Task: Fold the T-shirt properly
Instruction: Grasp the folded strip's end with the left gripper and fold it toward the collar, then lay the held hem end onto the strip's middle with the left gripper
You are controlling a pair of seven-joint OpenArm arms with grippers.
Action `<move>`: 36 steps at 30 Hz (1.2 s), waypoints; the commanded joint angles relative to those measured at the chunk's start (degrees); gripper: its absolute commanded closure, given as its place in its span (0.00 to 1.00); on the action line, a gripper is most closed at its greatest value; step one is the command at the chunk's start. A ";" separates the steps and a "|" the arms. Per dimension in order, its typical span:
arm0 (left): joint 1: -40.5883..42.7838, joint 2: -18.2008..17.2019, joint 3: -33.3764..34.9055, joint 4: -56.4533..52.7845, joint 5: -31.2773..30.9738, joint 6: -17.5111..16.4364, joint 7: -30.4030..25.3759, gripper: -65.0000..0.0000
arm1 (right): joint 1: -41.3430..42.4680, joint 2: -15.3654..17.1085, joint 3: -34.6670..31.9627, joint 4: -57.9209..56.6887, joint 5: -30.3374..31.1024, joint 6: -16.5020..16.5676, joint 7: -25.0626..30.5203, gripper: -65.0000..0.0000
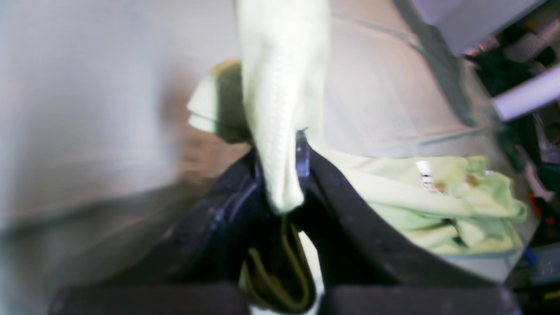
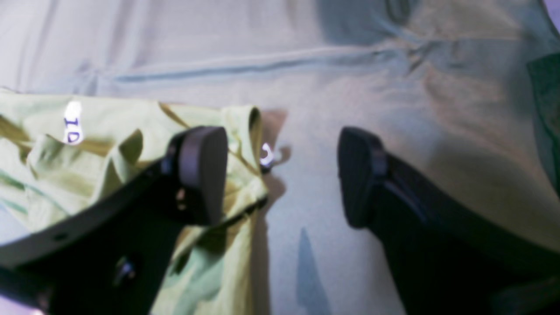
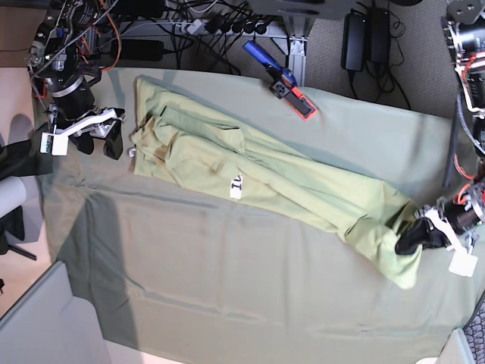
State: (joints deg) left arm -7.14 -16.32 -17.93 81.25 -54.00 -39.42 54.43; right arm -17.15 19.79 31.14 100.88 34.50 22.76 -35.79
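Note:
The pale yellow-green T-shirt point(image 3: 258, 163) lies bunched in a long diagonal band across the grey-green table cloth point(image 3: 227, 288), with its white tag point(image 3: 235, 186) near the middle. My left gripper point(image 3: 411, 239) is at the band's lower right end, shut on a fold of the shirt point(image 1: 280, 87) that hangs stretched from its jaws point(image 1: 284, 175). My right gripper point(image 3: 98, 142) is open at the shirt's upper left end. In the right wrist view point(image 2: 280, 175) one finger point(image 2: 201, 175) hovers over the shirt's edge point(image 2: 87, 144); the other is over bare cloth.
A red and blue tool point(image 3: 288, 87) lies on the cloth's back edge. Cables and power bricks point(image 3: 356, 38) sit on the floor behind the table. A pale panel point(image 3: 38, 318) stands at the front left corner.

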 commanded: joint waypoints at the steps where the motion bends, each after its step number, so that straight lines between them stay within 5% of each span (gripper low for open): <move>1: -0.31 0.39 0.83 2.40 -1.20 -0.58 -0.85 1.00 | 0.46 0.81 0.50 0.92 0.68 0.61 1.46 0.39; 9: 2.21 7.32 11.80 5.38 7.65 -0.58 -6.01 1.00 | 0.46 0.81 0.50 0.92 0.68 0.61 1.42 0.39; 16: 2.51 8.22 18.86 5.35 12.37 -0.58 -7.02 1.00 | 0.44 -0.48 0.50 0.92 2.62 0.61 0.72 0.39; 22: 2.73 8.41 20.65 5.35 15.50 -0.58 -8.26 0.45 | 0.44 -3.69 0.50 0.92 2.64 0.61 -0.26 0.39; 36: 2.69 10.14 20.65 5.38 3.08 -0.58 -7.39 0.42 | 0.46 -4.59 0.50 0.92 2.82 0.63 -0.26 0.39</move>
State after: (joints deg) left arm -3.36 -6.20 2.83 85.60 -49.56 -39.46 47.99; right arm -17.12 14.44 31.16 100.88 36.25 22.76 -37.34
